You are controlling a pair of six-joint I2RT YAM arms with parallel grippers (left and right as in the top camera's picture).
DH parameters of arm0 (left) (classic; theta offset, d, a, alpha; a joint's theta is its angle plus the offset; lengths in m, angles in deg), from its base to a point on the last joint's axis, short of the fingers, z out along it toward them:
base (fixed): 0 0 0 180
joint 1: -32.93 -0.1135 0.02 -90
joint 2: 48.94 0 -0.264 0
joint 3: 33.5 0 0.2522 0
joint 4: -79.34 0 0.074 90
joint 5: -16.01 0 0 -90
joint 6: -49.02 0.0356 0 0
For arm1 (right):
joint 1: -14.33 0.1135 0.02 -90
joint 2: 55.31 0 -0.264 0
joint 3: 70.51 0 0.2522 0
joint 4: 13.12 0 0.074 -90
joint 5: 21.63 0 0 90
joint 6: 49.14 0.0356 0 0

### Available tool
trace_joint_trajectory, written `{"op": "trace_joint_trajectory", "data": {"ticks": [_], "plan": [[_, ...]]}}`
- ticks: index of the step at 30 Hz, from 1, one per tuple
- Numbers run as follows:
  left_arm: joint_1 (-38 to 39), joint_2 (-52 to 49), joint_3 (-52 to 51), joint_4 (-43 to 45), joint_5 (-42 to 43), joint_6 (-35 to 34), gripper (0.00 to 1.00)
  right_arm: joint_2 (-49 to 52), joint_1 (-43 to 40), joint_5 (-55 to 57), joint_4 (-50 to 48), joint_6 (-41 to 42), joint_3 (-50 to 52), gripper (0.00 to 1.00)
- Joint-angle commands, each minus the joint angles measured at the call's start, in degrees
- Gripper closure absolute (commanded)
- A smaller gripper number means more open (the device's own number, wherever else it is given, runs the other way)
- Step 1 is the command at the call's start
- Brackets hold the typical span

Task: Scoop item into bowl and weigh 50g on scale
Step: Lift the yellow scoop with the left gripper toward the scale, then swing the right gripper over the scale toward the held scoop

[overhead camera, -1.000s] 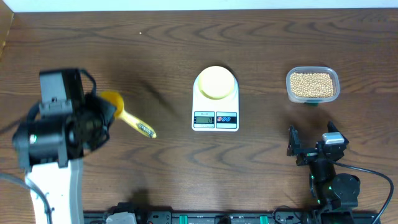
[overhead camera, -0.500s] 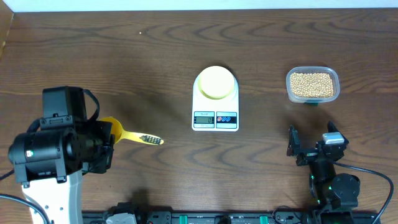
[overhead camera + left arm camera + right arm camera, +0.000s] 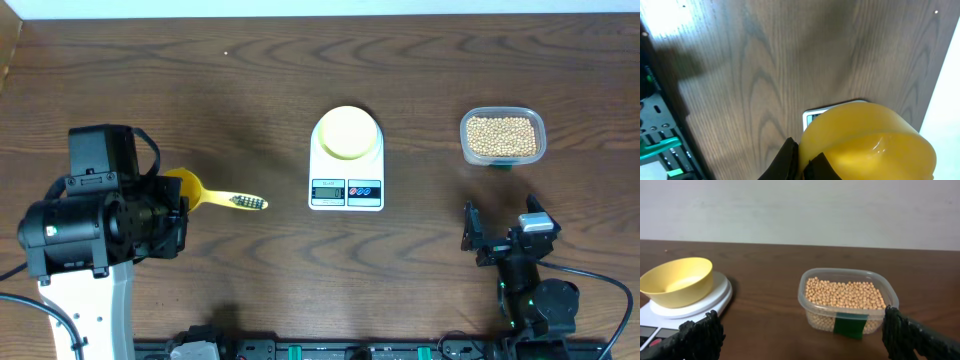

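Note:
My left gripper point(image 3: 802, 150) is shut on the rim of a bright yellow scoop point(image 3: 865, 142). In the overhead view the scoop point(image 3: 215, 196) sticks out from under the left wrist point(image 3: 172, 200), its handle pointing right toward the scale. The pale yellow bowl point(image 3: 347, 132) sits on the white scale point(image 3: 346, 190) at table centre; both show in the right wrist view, bowl point(image 3: 676, 280) on scale point(image 3: 715, 297). The tan beans point(image 3: 502, 135) fill a clear plastic tub point(image 3: 847, 325) at the right. My right gripper point(image 3: 505, 238) is open and empty, in front of the tub point(image 3: 802, 340).
A corner of the scale point(image 3: 812, 117) shows behind the scoop in the left wrist view. A green label marks the tub's front point(image 3: 850, 326). A rail with black and green hardware point(image 3: 320, 350) runs along the front edge. A pale wall lies beyond the table's far edge.
My left arm has moved toward the front of the table with the scoop. The scoop's handle has swung from pointing down-right to pointing right at the scale. The right arm has not moved.

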Motion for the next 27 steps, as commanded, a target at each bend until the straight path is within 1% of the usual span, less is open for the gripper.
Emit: {"op": "trace_joint_trajectory", "data": {"ticks": [1,3,5,7,10,13,17,21,24,26,27], "plan": [[-0.02,-0.81,0.7,0.52,0.02,-0.61,0.93,-0.33,0.37,-3.39,-2.38,-0.17,0.09,0.01],[-0.02,-1.07,0.7,0.55,0.0,-1.55,0.93,-0.33,0.37,-5.86,-4.39,0.74,0.07,0.01],[-0.02,-1.46,0.7,0.61,0.02,-4.44,0.93,-0.31,0.35,-6.82,-6.78,8.26,-0.52,0.01],[-0.02,-1.73,0.7,1.03,0.02,-6.49,0.93,-0.31,0.13,-7.72,-7.3,12.13,-1.86,0.01],[-0.02,-2.03,0.7,2.97,0.04,-7.28,0.93,0.7,-0.39,-9.27,-5.81,12.68,-5.92,0.01],[-0.02,-2.16,0.7,5.31,0.68,-7.3,0.93,4.98,-1.51,-12.07,-1.88,12.04,-12.7,0.01],[-0.02,-2.38,0.7,7.56,4.17,-7.48,0.93,16.2,-3.37,-17.81,3.21,8.66,-23.89,0.01],[-0.02,-2.75,0.7,8.07,4.28,-7.5,0.93,32.06,-5.2,-26.95,10.6,6.38,-37.53,0.01],[-0.02,-3.13,0.7,8.02,4.28,-7.45,0.92,44.7,-5.84,-37.31,16.26,6.43,-47.5,0.01],[-0.02,-3.3,0.7,8.02,4.31,-7.45,0.93,52.37,-5.84,-46.53,18.21,6.58,-52.89,0.01],[-0.02,-3.34,0.7,8.0,4.28,-7.43,0.93,56.57,-5.84,-53.55,17.86,6.64,-55.36,0.01]]}}
